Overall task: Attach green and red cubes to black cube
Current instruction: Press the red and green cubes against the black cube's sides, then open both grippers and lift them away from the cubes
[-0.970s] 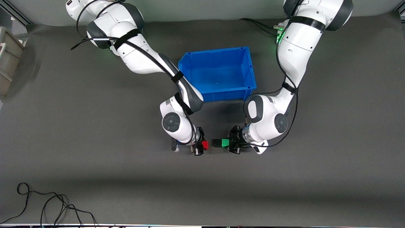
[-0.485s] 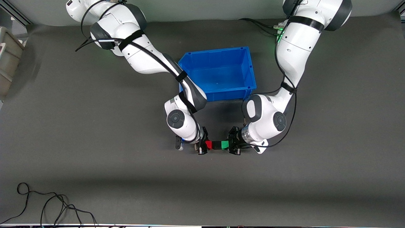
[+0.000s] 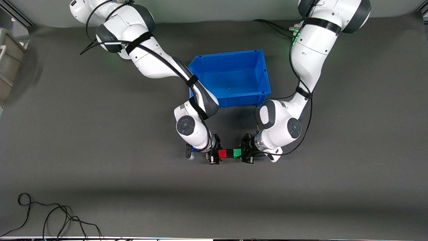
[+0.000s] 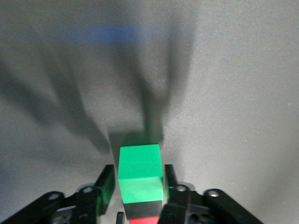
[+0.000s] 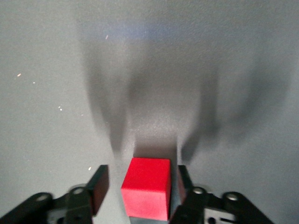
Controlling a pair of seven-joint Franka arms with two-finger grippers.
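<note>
**Three cubes in a row, a gripper at each end**

Grey mat [image 3: 100,187] has open room all round, with the blue bin [image 3: 230,54] farther back. The right gripper [image 3: 215,151] straddles the red cube [image 3: 222,153], and its wrist view shows gaps on both sides, fingers apart. The black cube [image 3: 230,153] sits between, touching red cube and green cube [image 3: 237,153]. The left gripper [image 3: 246,152] straddles the green cube; clamped or loose, I cannot tell. Its wrist view cuts off the red cube.

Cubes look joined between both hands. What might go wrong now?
1. The right hand stands open around the red cube; the row rests on the mat, but a finger may knock it askew.
2. Neither hand grips the black cube; its joint to the green cube, at the left hand, could part on withdrawal.
</note>
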